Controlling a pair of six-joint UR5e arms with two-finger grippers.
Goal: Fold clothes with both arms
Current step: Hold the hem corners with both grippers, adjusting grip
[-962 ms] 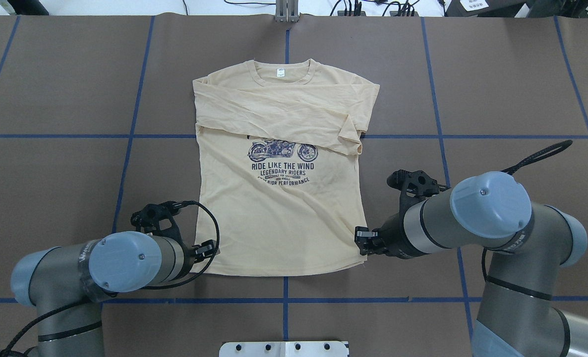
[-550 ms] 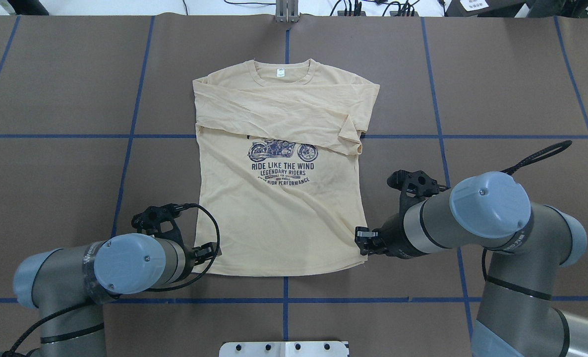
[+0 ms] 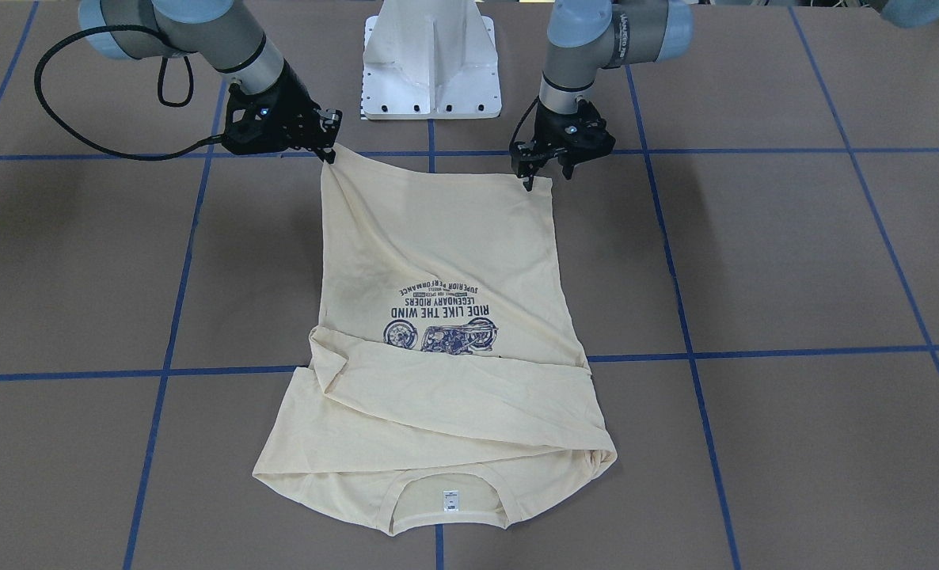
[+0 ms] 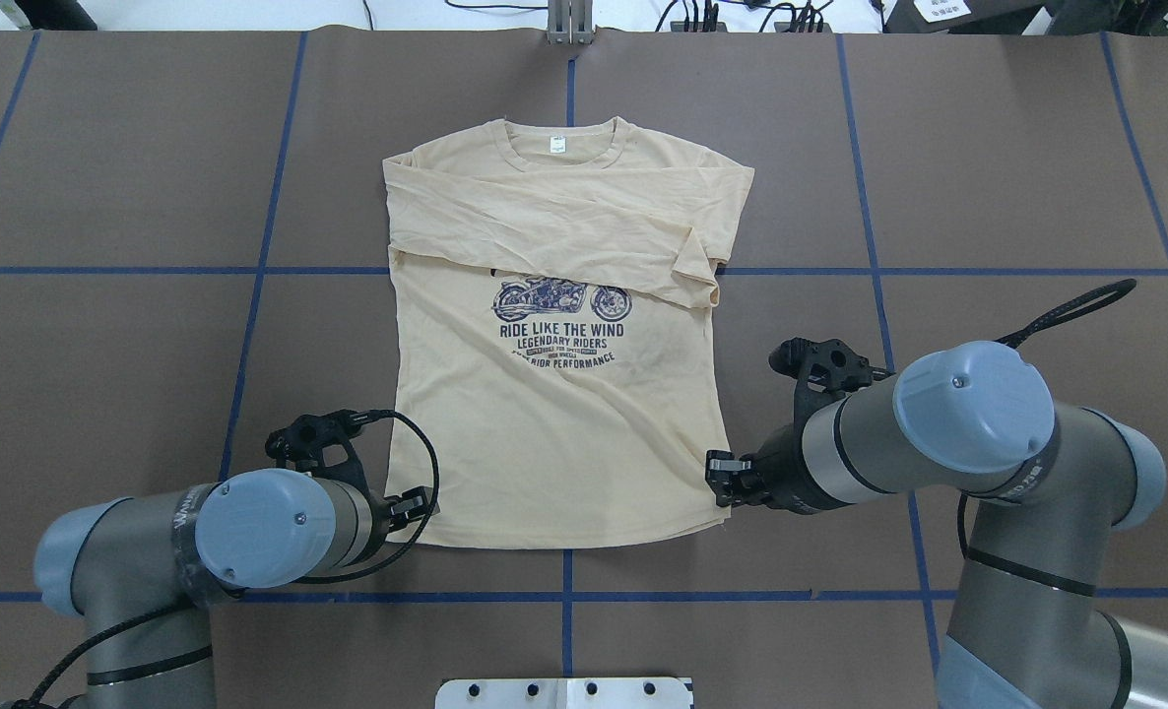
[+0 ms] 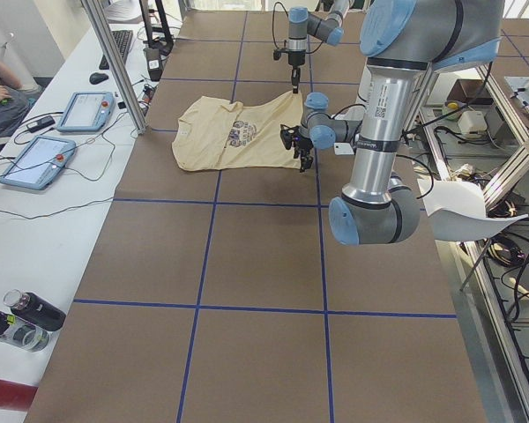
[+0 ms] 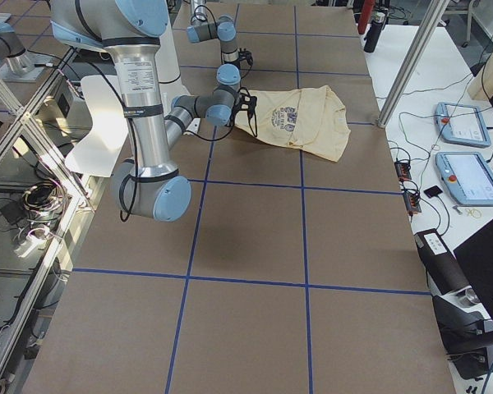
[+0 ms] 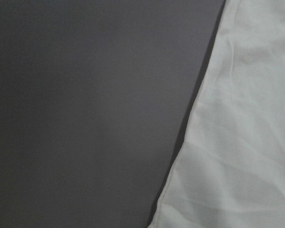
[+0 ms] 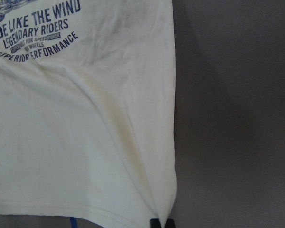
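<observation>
The cream-yellow T-shirt [image 4: 554,423] lies flat, print up, with its sleeves folded across the chest and its collar at the far side; it also shows in the front view [image 3: 438,237]. My right gripper [image 4: 720,483] is shut on the hem's right corner, lifted slightly into a peak in the front view [image 3: 328,152]. The right wrist view shows the cloth [image 8: 85,142] gathered to that pinch. My left gripper [image 4: 417,507] stands at the hem's left corner with its fingers apart in the front view [image 3: 547,176]. The left wrist view shows only the flat shirt edge [image 7: 242,142].
The brown table cover carries blue tape lines [image 4: 564,596]. The white pedestal base [image 3: 430,63] stands close behind the hem. An aluminium post [image 5: 115,62], tablets [image 5: 84,110] and bottles [image 5: 22,317] sit along the operators' side.
My left arm has shifted a little to the right and toward the robot's base at the hem's left corner. The right arm and the shirt have stayed put.
</observation>
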